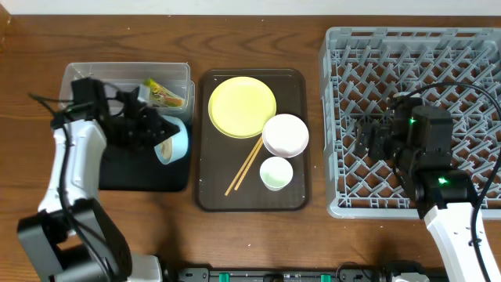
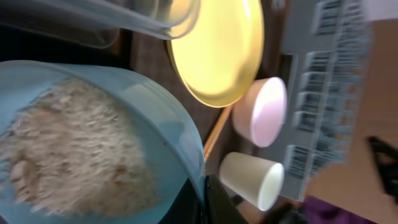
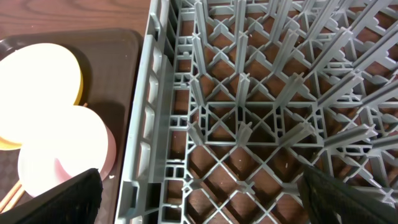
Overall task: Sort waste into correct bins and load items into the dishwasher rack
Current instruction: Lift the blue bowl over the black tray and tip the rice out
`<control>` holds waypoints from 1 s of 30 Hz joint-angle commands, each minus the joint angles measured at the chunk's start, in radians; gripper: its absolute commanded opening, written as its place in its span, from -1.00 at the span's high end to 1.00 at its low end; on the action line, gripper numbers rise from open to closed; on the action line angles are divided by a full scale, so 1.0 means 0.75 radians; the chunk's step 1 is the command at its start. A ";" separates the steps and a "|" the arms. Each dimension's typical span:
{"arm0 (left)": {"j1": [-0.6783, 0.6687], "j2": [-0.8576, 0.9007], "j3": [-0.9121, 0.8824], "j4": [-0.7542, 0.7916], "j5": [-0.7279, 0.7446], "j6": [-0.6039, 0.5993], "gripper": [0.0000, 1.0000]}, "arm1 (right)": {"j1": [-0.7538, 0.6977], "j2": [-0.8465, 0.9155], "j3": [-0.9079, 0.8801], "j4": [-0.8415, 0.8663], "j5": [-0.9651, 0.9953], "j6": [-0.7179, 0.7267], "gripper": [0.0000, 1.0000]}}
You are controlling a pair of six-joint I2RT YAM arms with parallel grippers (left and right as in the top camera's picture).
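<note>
Left gripper [image 1: 159, 131]: pinched on rim of light blue bowl [image 1: 177, 139], which is tipped on edge with rice scraps [image 2: 74, 146] above black tray [image 1: 149, 177]; right gripper [image 1: 374, 141] spread over dishwasher rack [image 1: 470, 47].

surf: wood table [image 1: 258, 23], dk-brown w/ visible grain | light: soft, even | fills whole bg

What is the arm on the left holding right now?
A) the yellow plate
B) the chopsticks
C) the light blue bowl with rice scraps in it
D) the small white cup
C: the left gripper is shut on the rim of the light blue bowl, which is tipped sideways with rice scraps inside. The other three lie on the brown tray.
</note>
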 commanded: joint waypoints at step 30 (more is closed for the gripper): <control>0.391 0.295 -0.073 -0.009 0.861 0.007 0.88 | 0.013 0.003 0.031 -0.001 -0.011 0.005 -0.98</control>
